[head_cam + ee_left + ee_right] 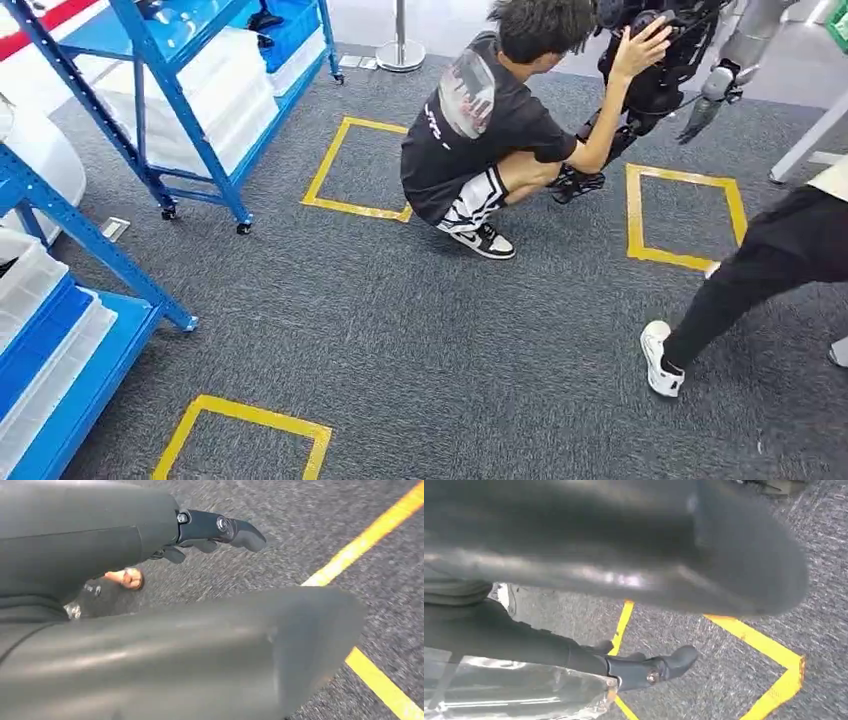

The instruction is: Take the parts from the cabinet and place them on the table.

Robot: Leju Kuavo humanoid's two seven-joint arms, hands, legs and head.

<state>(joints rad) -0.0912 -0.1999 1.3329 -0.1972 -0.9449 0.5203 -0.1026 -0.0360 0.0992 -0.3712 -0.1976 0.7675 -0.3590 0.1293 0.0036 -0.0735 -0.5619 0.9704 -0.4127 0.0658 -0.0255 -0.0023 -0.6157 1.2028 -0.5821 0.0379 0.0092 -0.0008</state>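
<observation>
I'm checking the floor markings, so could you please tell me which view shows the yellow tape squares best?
The head view: three yellow tape squares lie on the grey carpet, none of them seen whole. The left wrist view shows one tape line; the right wrist view shows one square's corner.

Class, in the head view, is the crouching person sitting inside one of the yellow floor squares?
No, the crouching person is on bare carpet between two yellow floor squares.
</observation>
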